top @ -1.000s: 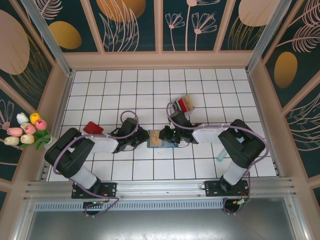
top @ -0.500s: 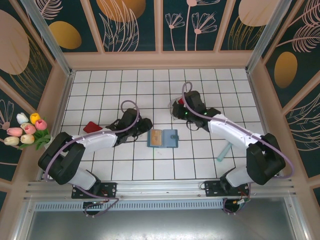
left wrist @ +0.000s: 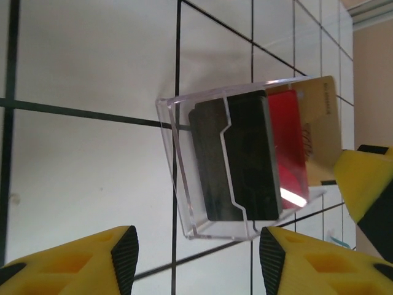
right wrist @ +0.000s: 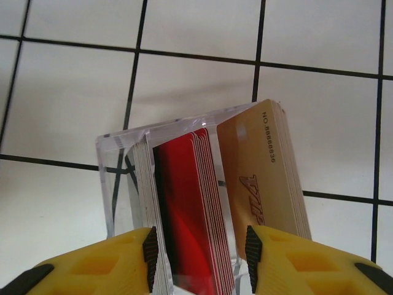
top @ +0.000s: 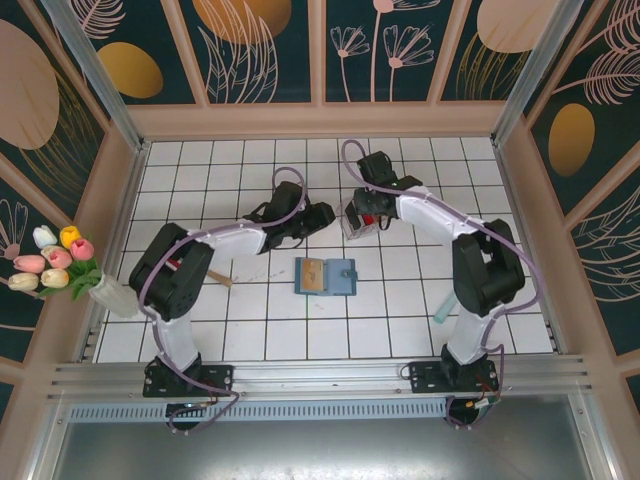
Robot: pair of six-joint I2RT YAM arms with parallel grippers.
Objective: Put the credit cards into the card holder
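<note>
Red cards [right wrist: 190,203] (racked upright) stand between the parted right gripper [right wrist: 201,252] fingers.

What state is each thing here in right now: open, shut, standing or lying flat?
card holder: open, lying flat.
tan card: lying on one half of the card holder.
clear rack: standing on the tiles, loaded.
black card: on edge in the rack.
red cards: on edge in the rack.
tan cards: on edge in the rack.
left gripper: open.
right gripper: open, over the red cards.

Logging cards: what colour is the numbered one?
The numbered card is tan, clearest in the right wrist view.
</note>
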